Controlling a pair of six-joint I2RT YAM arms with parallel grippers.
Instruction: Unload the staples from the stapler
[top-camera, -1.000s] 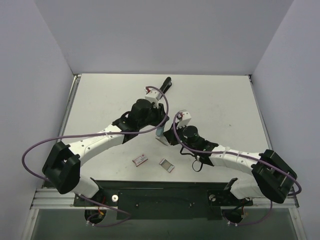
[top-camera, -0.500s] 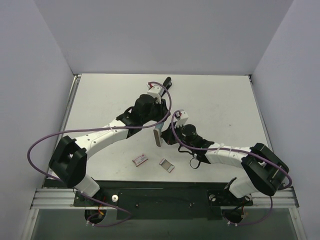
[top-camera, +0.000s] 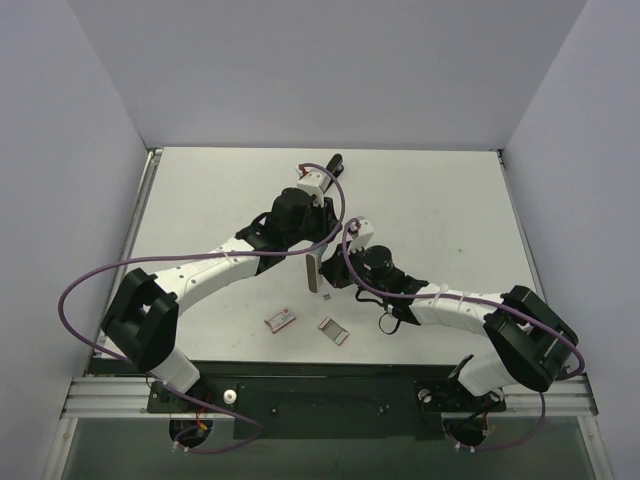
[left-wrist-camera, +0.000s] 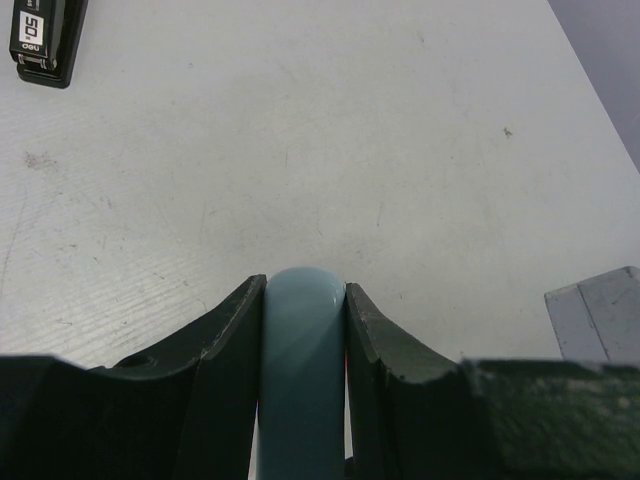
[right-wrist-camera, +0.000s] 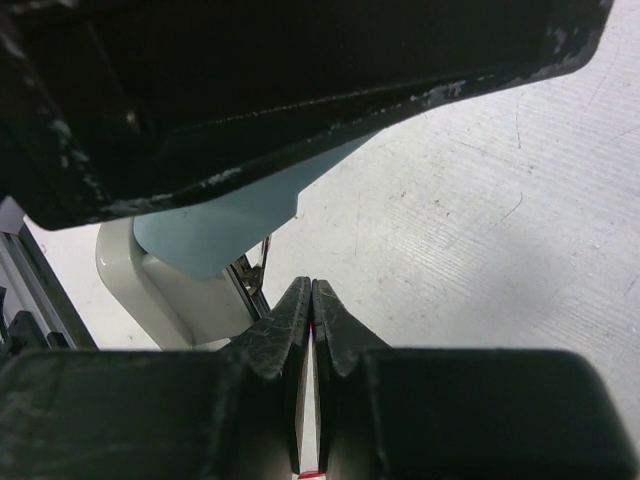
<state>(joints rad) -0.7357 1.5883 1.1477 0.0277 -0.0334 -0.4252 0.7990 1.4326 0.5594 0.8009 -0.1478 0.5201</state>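
Observation:
My left gripper (top-camera: 319, 248) (left-wrist-camera: 304, 292) is shut on the rounded top of a pale blue and white stapler (top-camera: 314, 272) (left-wrist-camera: 302, 360) and holds it end-down over the table's middle. In the right wrist view its blue lid (right-wrist-camera: 225, 225) stands apart from its white base (right-wrist-camera: 175, 295), with a thin metal rail (right-wrist-camera: 256, 268) between them. My right gripper (top-camera: 332, 283) (right-wrist-camera: 312, 287) is shut, its tips just right of that rail. A slim black stapler (top-camera: 333, 166) (left-wrist-camera: 45, 38) lies apart at the far side. A small grey strip of staples lies on the table below the grippers.
A small reddish-brown box (top-camera: 281, 319) and a small grey tray (top-camera: 333, 330) lie near the front edge, below the grippers. The two arms nearly touch at mid-table. Grey walls stand on three sides.
The left gripper has shifted slightly away from me, and the pale stapler now hangs longer and more upright. The right gripper has moved left, up against it.

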